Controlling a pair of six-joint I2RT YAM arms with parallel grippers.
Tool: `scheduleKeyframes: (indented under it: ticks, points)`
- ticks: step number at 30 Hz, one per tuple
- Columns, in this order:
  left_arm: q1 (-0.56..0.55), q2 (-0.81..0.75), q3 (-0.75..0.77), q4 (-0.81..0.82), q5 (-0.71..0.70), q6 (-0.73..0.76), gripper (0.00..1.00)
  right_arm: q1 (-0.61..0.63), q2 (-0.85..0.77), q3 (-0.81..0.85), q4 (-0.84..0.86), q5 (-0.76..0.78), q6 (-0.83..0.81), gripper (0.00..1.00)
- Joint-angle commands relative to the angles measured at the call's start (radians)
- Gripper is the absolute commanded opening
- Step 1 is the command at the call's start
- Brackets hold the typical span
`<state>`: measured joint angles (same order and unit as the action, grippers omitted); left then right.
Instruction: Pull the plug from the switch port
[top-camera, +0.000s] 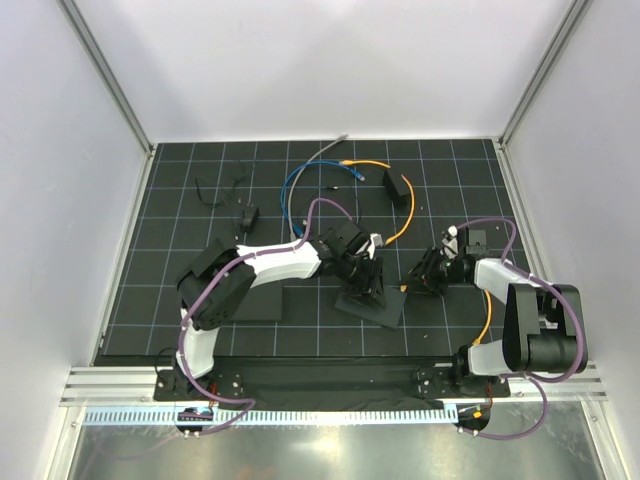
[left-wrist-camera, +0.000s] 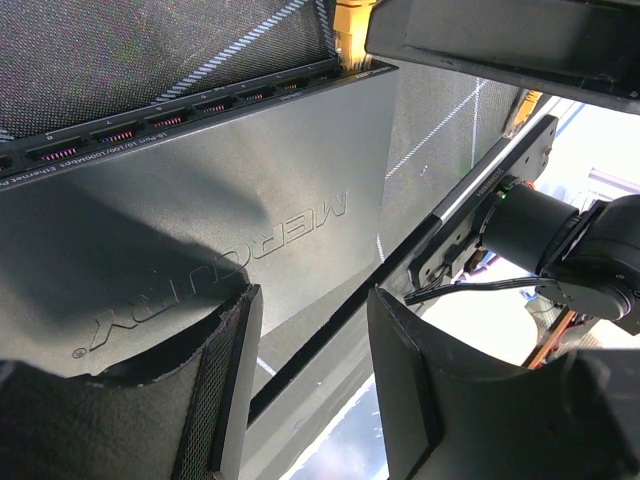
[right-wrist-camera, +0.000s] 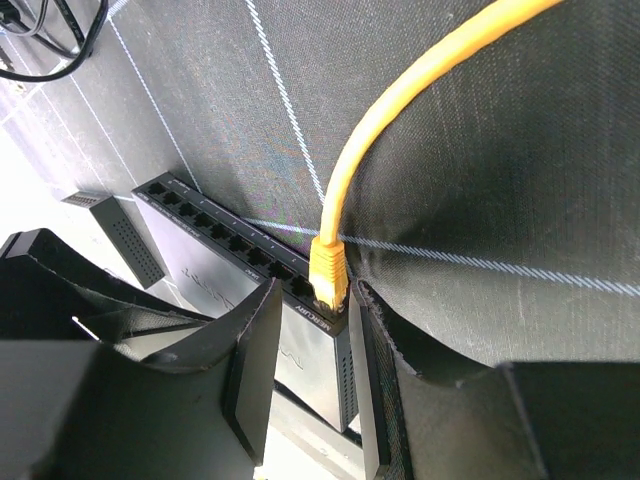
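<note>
Left wrist view: the left gripper (left-wrist-camera: 312, 330) has its fingers apart over the near edge of the switch (left-wrist-camera: 200, 225). I cannot tell if it really presses on the box. In the right wrist view the plug (right-wrist-camera: 328, 268) sits in the switch port (right-wrist-camera: 312, 300) at the end of the row, and the orange cable (right-wrist-camera: 400, 110) arches away from it. The right gripper (right-wrist-camera: 316, 320) is spread, with one finger on each side of the plug, at its level. I think closing here would pinch the plug and not the box. A pull with the latch unpressed, or with the box not held, would drag the switch along.
</note>
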<state>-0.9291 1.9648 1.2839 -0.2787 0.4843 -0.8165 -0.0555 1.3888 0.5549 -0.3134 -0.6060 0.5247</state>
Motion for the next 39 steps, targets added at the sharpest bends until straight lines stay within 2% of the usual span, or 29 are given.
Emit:
scheduleKeyframes:
  ticks: [1,18,29,32,35,37,38,39]
  points:
    - [0.007,0.025,-0.035,-0.033,-0.056,0.022,0.51,-0.006,0.019,-0.012,0.043,-0.041,-0.012,0.41]
    - [0.036,0.013,-0.064,-0.024,-0.044,0.033,0.51,-0.006,0.062,-0.058,0.131,-0.144,0.012,0.31]
    - [0.036,0.017,-0.063,-0.017,-0.033,0.031,0.51,-0.006,0.046,-0.131,0.246,-0.182,0.077,0.33]
    - [0.038,0.019,-0.064,-0.019,-0.032,0.031,0.51,-0.006,0.041,-0.138,0.264,-0.184,0.083,0.30]
    - [0.036,0.013,-0.064,-0.019,-0.038,0.036,0.51,-0.006,0.036,-0.165,0.309,-0.190,0.127,0.26]
    - [0.036,0.006,-0.063,-0.025,-0.050,0.039,0.51,-0.006,0.036,-0.205,0.490,-0.202,0.222,0.24]
    - [0.036,0.005,-0.063,-0.028,-0.053,0.039,0.51,-0.006,0.036,-0.217,0.491,-0.204,0.254,0.24]
    - [0.036,0.002,-0.060,-0.031,-0.055,0.039,0.51,-0.004,0.039,-0.228,0.566,-0.204,0.289,0.24]
